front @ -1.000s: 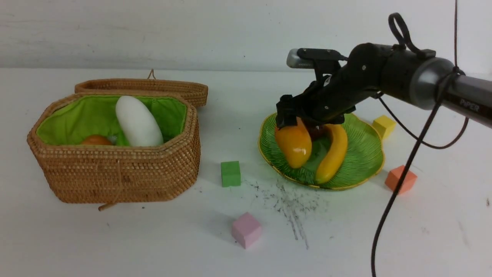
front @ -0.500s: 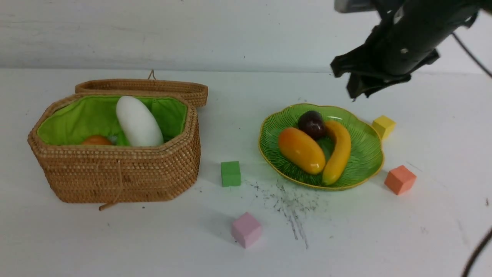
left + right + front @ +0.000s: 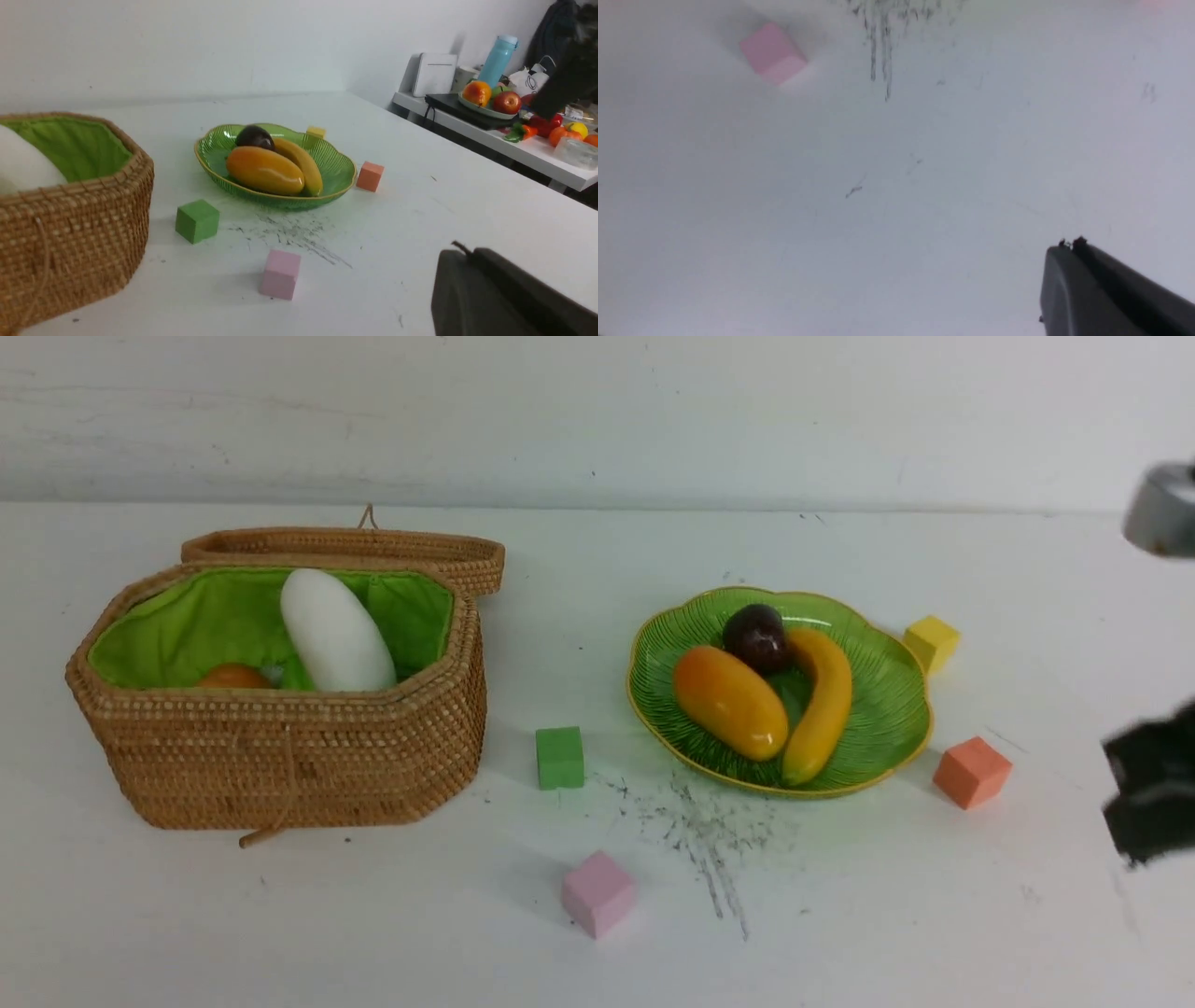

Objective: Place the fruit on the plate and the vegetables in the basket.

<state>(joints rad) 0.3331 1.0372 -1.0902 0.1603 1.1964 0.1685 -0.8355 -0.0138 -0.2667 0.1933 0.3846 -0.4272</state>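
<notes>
The green plate [image 3: 887, 709] right of centre holds the fruit: the orange-yellow mango [image 3: 730, 702], the banana [image 3: 822, 705] and the dark mangosteen [image 3: 756, 637]. On the left, the open wicker basket [image 3: 280, 765] contains the white radish [image 3: 336, 630] and the orange-brown potato [image 3: 233, 677]. My right gripper [image 3: 1153, 793] is a dark blur at the right edge, well clear of the plate. Its wrist view shows the right gripper [image 3: 1069, 245] shut and empty above bare table. My left gripper [image 3: 462, 252] is shut and empty, out of the front view.
Foam cubes lie about: green [image 3: 560, 758], pink [image 3: 598, 893], orange [image 3: 972, 772] and yellow [image 3: 932, 642]. The basket lid [image 3: 355, 549] lies folded back behind the basket. In the left wrist view, a side table [image 3: 495, 140] with other items stands beyond the table edge.
My right gripper let go of the mango on the plate, rose, and swung away to the right edge, shutting as it went. The mango now lies flat beside the banana.
</notes>
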